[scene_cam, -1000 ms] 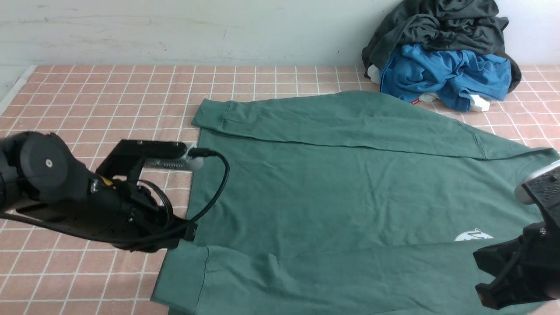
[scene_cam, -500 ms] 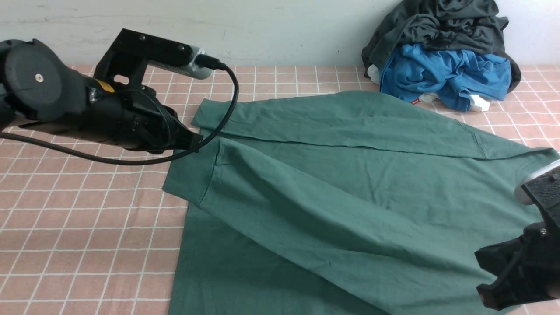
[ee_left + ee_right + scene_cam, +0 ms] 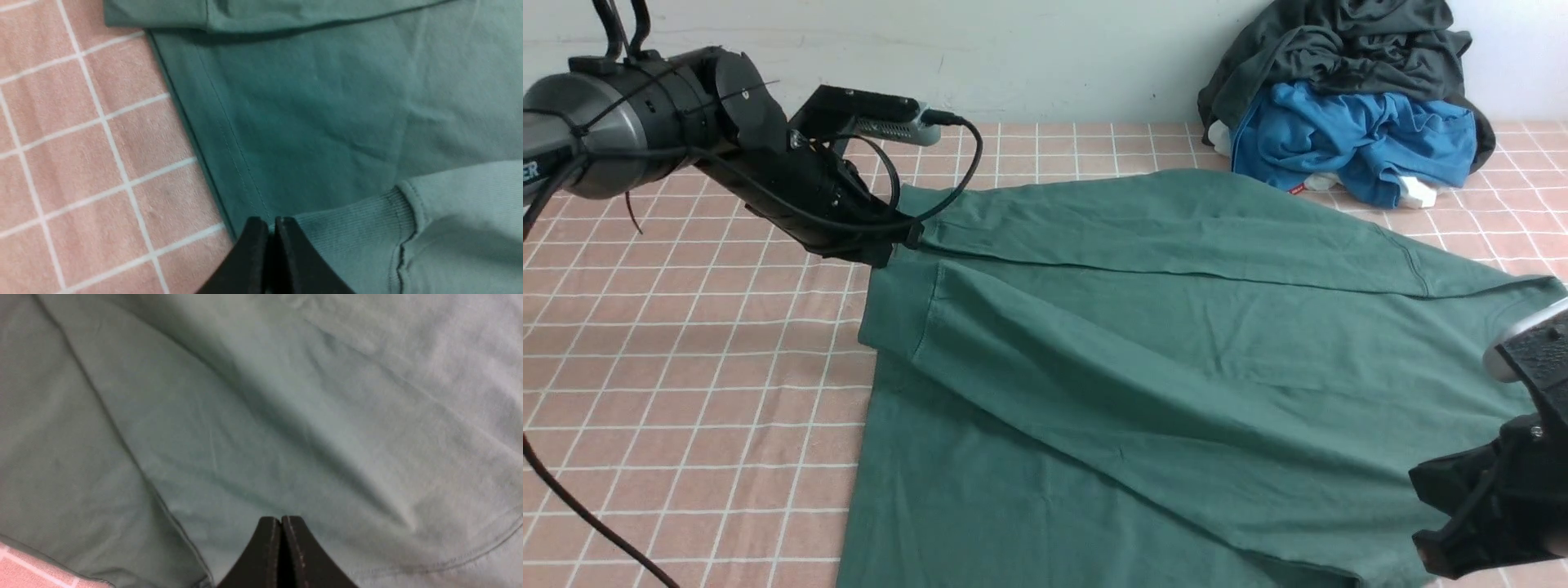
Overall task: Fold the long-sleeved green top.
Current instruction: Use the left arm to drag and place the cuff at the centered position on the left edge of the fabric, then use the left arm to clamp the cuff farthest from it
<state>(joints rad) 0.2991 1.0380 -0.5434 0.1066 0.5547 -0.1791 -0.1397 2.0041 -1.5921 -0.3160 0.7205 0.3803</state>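
Note:
The green long-sleeved top [image 3: 1176, 343] lies flat on the pink checked table, its far sleeve [image 3: 1160, 224] folded across the body. My left gripper [image 3: 905, 238] is shut on the ribbed cuff [image 3: 886, 314] of the near sleeve, which stretches diagonally over the body from the right shoulder. In the left wrist view the jaws [image 3: 267, 220] pinch the cuff [image 3: 351, 232] at the top's hem edge. My right gripper [image 3: 1421, 514] is shut and empty just over the top near its shoulder; in the right wrist view the gripper [image 3: 281, 517] shows only green cloth [image 3: 286, 416] ahead. The white chest logo is hidden.
A pile with a dark grey-black garment [image 3: 1339, 41] and a bright blue garment [image 3: 1356, 139] sits at the back right against the wall. The pink checked cloth [image 3: 686, 367] covers the table. A black cable [image 3: 572, 506] hangs at the front left.
My left gripper has carried the near sleeve's cuff up from the front edge along the top's left side to the back left, covering the logo. The right arm has not moved.

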